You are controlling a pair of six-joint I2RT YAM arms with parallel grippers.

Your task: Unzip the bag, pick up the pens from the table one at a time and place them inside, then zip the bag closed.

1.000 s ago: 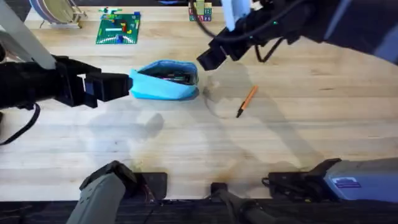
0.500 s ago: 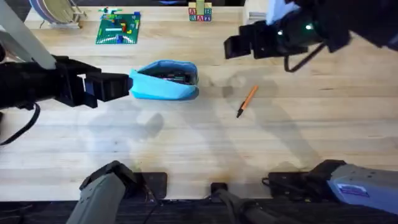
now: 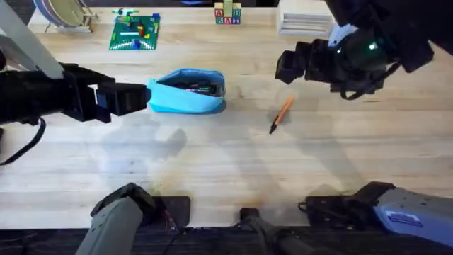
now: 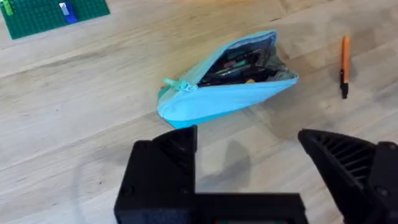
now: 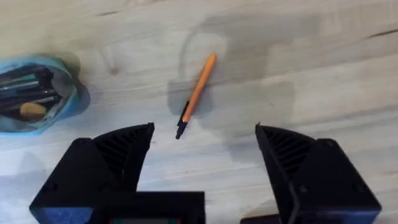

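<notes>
The light-blue bag (image 3: 185, 99) lies left of centre on the table (image 3: 212, 163), zipper open, with several pens (image 3: 195, 87) inside. My left gripper (image 3: 141, 98) hovers open just off the bag's left end, holding nothing. In the left wrist view the bag (image 4: 227, 99) lies beyond the open fingers (image 4: 168, 162). One orange pen (image 3: 281, 115) with a black tip lies alone on the wood to the right of the bag. My right gripper (image 3: 289, 66) hangs open above the table, just behind that pen. The right wrist view has the pen (image 5: 196, 94) ahead of the gripper (image 5: 205, 149) and the bag (image 5: 37, 93) off to one side.
At the back edge are a green brick baseplate (image 3: 134, 32), letter blocks (image 3: 228, 14), a white box (image 3: 304, 21) and a rack with plates (image 3: 64, 10). Bare wood stretches across the front and right of the table.
My right arm has swung to the right, from over the bag's right end to a spot behind the loose orange pen. The left arm, bag and pen have stayed put.
</notes>
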